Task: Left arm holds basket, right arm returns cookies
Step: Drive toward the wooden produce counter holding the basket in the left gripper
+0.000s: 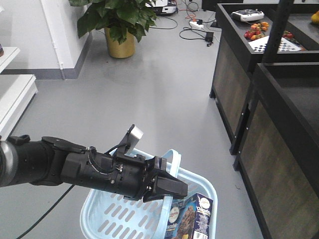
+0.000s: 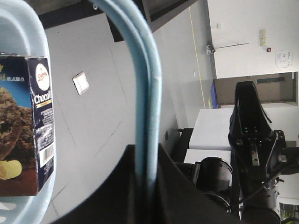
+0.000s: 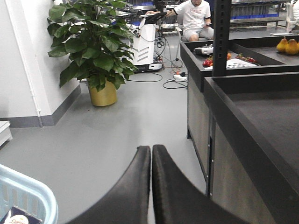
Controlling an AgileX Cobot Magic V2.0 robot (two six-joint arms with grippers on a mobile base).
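Cookies (image 1: 192,219): dark navy box printed with chocolate cookies, inside the basket (image 1: 107,214) at its right end, close against the wall, picture face turned up toward the front camera; nothing grips it. Basket: light blue plastic, slotted sides, at the near edge of the front view over the grey floor (image 1: 164,89); whether it touches the floor cannot be told. Its pale blue loop handle (image 2: 147,93) stands upright. Left gripper (image 1: 172,188): jaws pinching that handle, which runs straight between them in the left wrist view. Left arm (image 1: 60,162): black, exposed cables, reaching in from the left, a silver-white tab (image 1: 134,133) sticking up. Right gripper (image 3: 151,151): jaws pressed together, holding nothing, to the right of the basket and apart from it. Surroundings: potted plant (image 1: 117,17) in a gold pot (image 1: 121,46), far left by the white wall; dark tabletop (image 1: 227,22) at right carrying small fruit (image 1: 256,30) and a checkerboard sheet (image 1: 276,45); seated person (image 3: 196,16) at far end.
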